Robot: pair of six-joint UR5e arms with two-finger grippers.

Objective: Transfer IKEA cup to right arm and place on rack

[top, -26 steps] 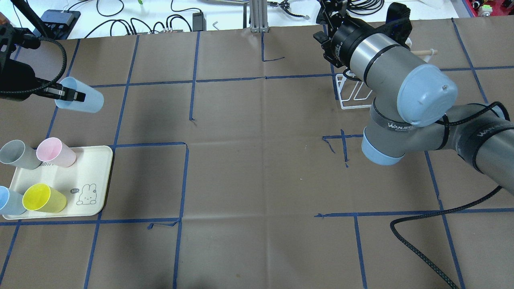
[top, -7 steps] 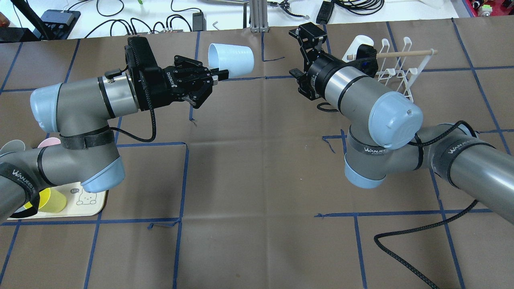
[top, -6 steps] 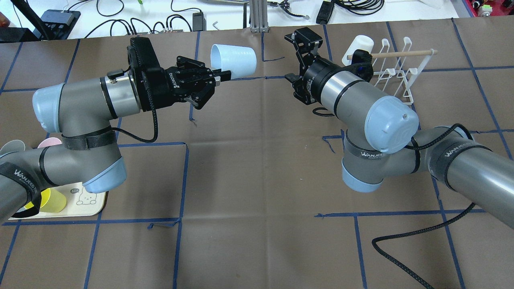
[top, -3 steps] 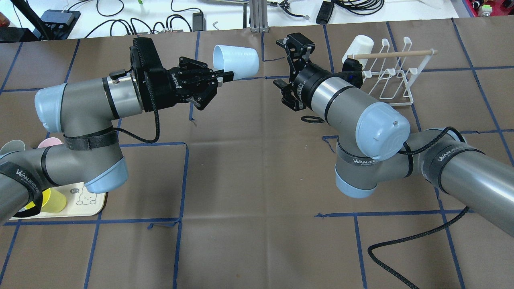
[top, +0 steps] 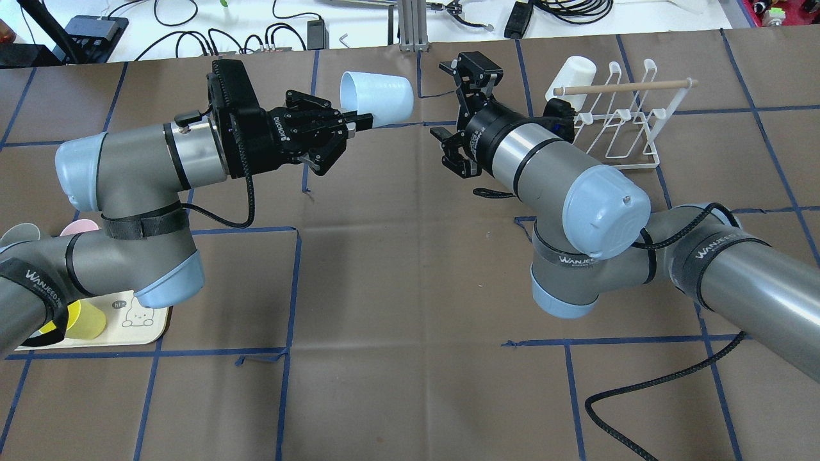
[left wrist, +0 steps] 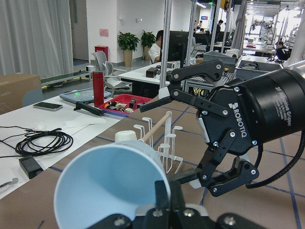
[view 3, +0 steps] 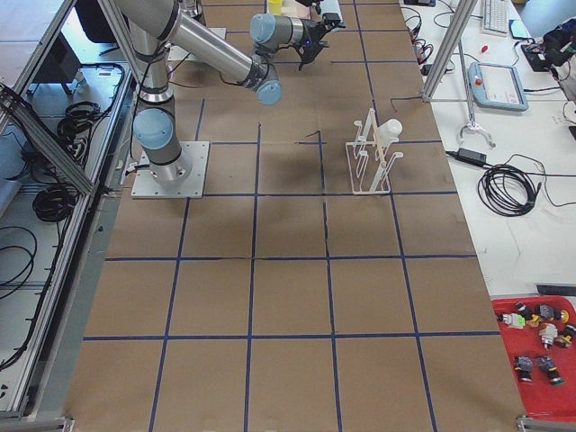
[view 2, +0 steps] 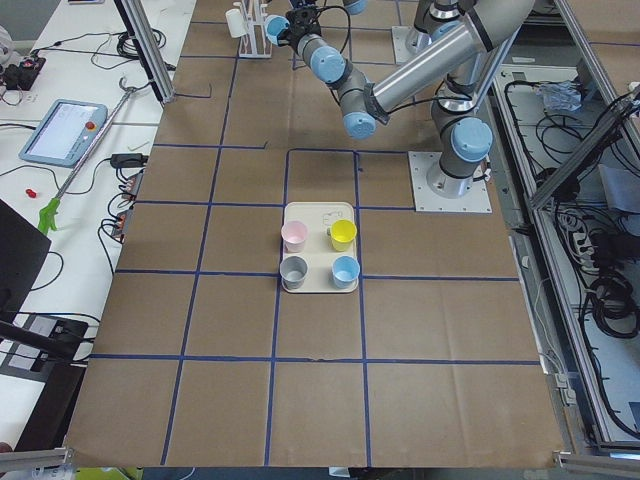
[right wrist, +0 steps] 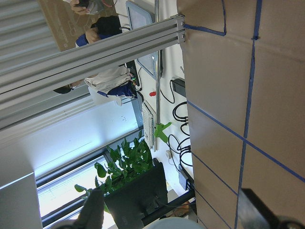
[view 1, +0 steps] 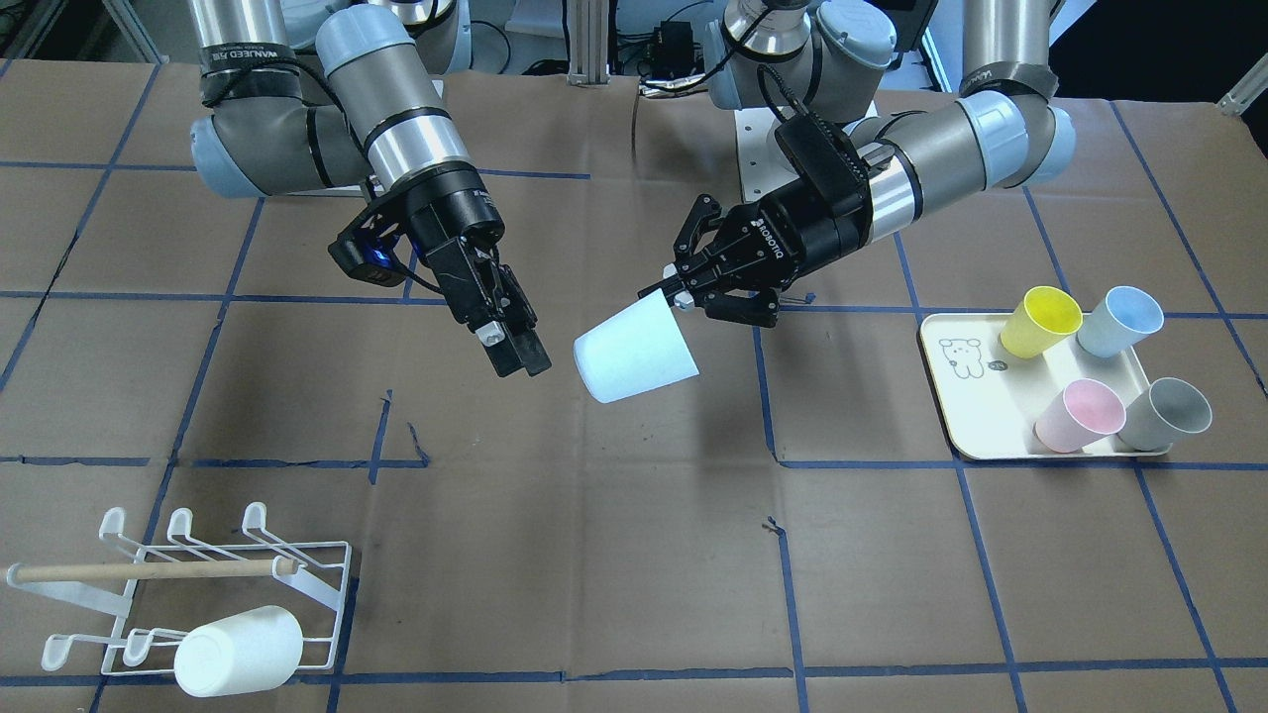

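Since a few seconds ago my right arm (top: 564,186) has swung away from the rack (view 1: 342,584) toward the middle of the table (view 1: 594,555). My left arm has carried the pale blue cup (view 1: 634,354) over from the far end to meet it. My left gripper (view 1: 666,293) is clamped on the cup's rim, one finger inside the mouth and one outside. The cup hangs in the air on its side, well apart from the rack, its closed base pointing back toward the rack's side. My right gripper (view 1: 520,358) sits between the rack and the cup, just beside the base and not touching it. Its wrist camera shows the two fingers spread wide with the edge of the pale blue cup showing between them. On the rack a white cup (view 1: 238,651) lies on the lower prongs, below the wooden dowel (view 1: 149,570). Far from the rack, past the held cup, the cream tray (view 1: 976,406) carries a yellow cup (view 1: 1038,319), a blue cup (view 1: 1119,319), a pink cup (view 1: 1080,414) and a grey cup (view 1: 1167,414).
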